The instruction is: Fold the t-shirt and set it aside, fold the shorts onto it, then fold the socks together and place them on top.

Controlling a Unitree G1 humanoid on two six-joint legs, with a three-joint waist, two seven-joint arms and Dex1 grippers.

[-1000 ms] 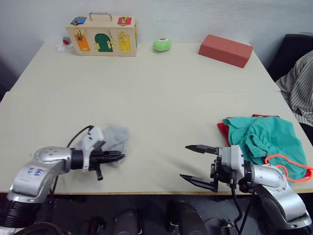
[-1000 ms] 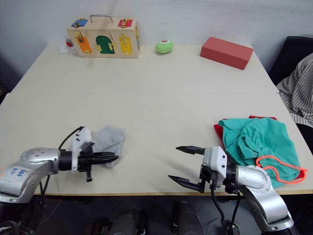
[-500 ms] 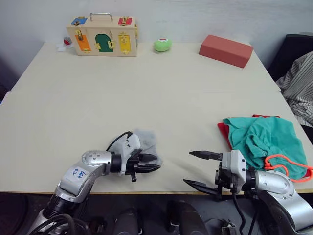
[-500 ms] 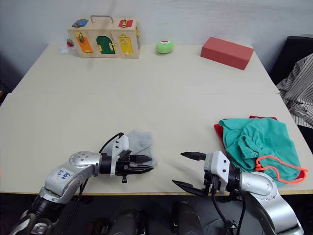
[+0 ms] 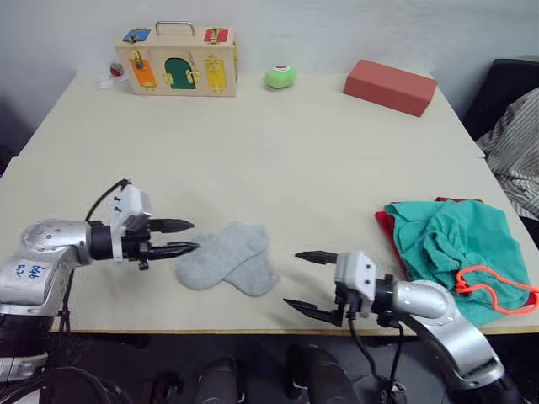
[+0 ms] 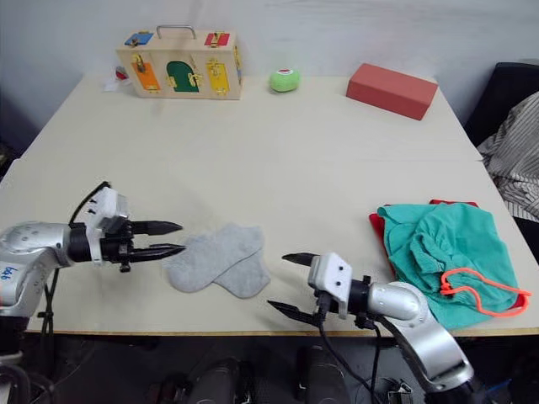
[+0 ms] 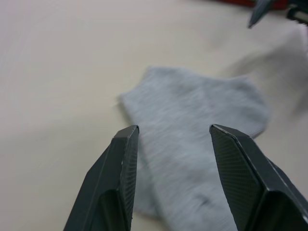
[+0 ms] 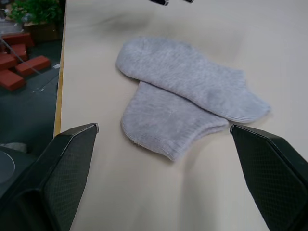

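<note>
Socks point(image 5: 227, 258): two grey ankle socks lie flat on the worktop point(image 5: 278, 160) near its front edge, one partly overlapping the other, held by neither arm.

Left pincer point(image 5: 181, 237): fingers slightly spread, empty, tips just beside the left end of the socks, pointing at them.

Right pincer point(image 5: 307, 283): fingers spread wide, empty, near the front edge, to the right of the socks and apart from them.

Shorts point(image 5: 455, 244): teal, crumpled, on the right side of the worktop, lying on the red t-shirt point(image 5: 385, 224), which shows at the pile's left edge. Orange drawstring point(image 5: 493, 286) loops near the front right corner.

Far edge: wooden latch box point(image 5: 176, 61), green ball point(image 5: 279, 77), salmon-red block point(image 5: 390, 86).
</note>
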